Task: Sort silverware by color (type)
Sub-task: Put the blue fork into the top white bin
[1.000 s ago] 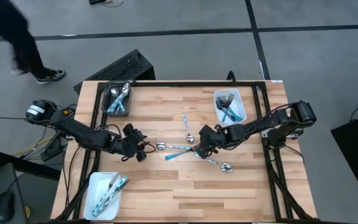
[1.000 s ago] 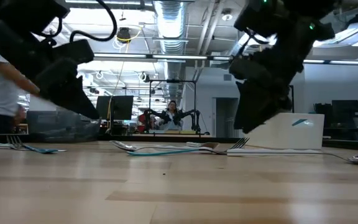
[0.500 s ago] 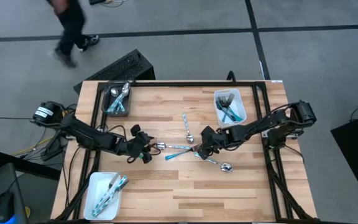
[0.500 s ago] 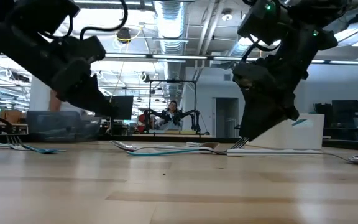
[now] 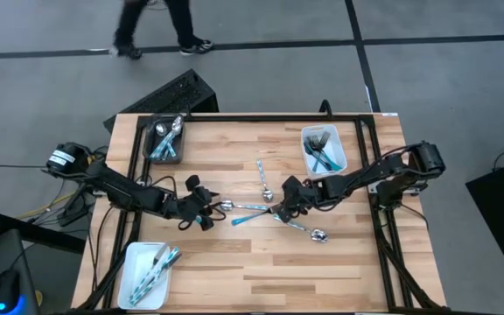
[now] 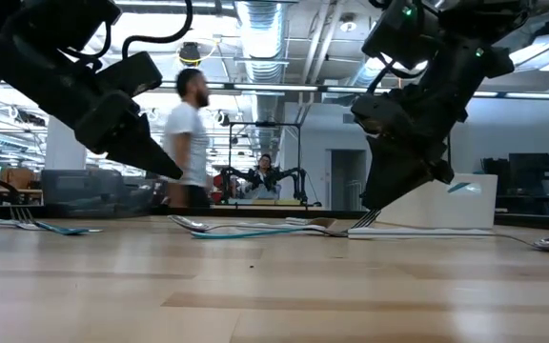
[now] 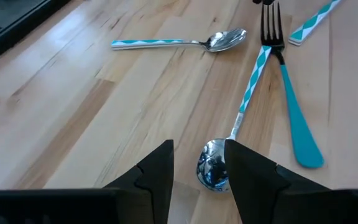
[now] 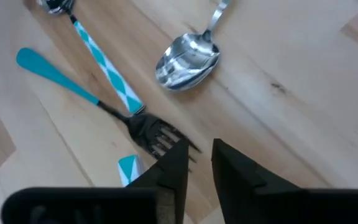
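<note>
Two arms low | right pincer (image 8: 196, 163) narrowed over fork (image 8: 151, 134) | left unmoved

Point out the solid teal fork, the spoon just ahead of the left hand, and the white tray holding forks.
Solid teal fork (image 7: 296, 118), left wrist view, on the middle of its handle.
Spoon (image 7: 212, 169), left wrist view, on its shiny bowl.
White tray (image 5: 340, 157), high view, on its rim.

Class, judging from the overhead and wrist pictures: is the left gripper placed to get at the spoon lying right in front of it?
Probably yes. The left gripper has its fingers apart just short of the spoon bowl, with only bare table between.
</note>
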{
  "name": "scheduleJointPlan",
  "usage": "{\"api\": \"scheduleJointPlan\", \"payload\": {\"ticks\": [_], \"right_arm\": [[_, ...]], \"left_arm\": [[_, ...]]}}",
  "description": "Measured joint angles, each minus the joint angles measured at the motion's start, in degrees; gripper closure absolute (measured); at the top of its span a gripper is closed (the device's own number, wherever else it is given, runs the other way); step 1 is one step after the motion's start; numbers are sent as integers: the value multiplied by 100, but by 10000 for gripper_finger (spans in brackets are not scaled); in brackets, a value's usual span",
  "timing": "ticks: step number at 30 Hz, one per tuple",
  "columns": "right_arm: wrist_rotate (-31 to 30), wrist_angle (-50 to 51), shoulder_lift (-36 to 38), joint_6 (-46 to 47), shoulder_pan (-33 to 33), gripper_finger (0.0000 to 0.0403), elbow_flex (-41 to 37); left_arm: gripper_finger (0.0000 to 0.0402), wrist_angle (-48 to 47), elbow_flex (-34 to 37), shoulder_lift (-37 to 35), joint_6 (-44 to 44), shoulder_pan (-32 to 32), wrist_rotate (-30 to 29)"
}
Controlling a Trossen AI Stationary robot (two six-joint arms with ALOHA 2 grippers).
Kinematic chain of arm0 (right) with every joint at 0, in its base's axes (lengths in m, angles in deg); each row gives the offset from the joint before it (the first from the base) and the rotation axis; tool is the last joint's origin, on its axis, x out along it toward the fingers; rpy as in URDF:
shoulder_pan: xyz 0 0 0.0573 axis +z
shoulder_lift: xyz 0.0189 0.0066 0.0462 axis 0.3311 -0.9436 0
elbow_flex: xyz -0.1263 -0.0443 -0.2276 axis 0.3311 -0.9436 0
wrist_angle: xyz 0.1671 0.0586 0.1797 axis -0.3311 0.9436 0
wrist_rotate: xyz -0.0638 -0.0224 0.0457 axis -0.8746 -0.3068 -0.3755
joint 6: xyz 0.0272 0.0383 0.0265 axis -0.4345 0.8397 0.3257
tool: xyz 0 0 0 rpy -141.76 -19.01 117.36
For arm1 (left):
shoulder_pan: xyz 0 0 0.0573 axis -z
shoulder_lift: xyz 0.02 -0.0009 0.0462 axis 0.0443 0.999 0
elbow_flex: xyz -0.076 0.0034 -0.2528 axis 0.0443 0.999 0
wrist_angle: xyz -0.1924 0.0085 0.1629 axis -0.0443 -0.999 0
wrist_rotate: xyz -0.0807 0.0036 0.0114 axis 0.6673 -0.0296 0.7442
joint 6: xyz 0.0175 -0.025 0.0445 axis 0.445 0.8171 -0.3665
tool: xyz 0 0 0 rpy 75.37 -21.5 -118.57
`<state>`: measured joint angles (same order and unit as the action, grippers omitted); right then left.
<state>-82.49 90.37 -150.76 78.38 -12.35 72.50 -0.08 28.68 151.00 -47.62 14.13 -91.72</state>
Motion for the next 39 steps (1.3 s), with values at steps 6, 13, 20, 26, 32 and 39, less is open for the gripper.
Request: {"api": "scheduleJointPlan", "payload": {"ticks": [6, 13, 20, 26, 32, 39], "right_arm": [[-135, -106, -193, 298, 117, 251, 13], [-189, -530, -711, 601, 204, 186, 33], [-4, -549, -540, 171, 197, 260, 13], [-153, -836, -130, -829, 318, 383, 30], [-797, -1069, 156, -2349, 516, 379, 192], [-943, -1071, 166, -3648, 487, 376, 591]], "left_arm": [[272, 0, 0, 0, 181, 0, 24], [272, -79, -2, 0, 205, 7, 133], [272, 25, 0, 0, 126, -66, 88], [272, 691, 0, 0, 13, -146, 184], [272, 1750, 0, 0, -924, -166, 870], [272, 1896, -445, 307, -1506, -463, 1809]]}}
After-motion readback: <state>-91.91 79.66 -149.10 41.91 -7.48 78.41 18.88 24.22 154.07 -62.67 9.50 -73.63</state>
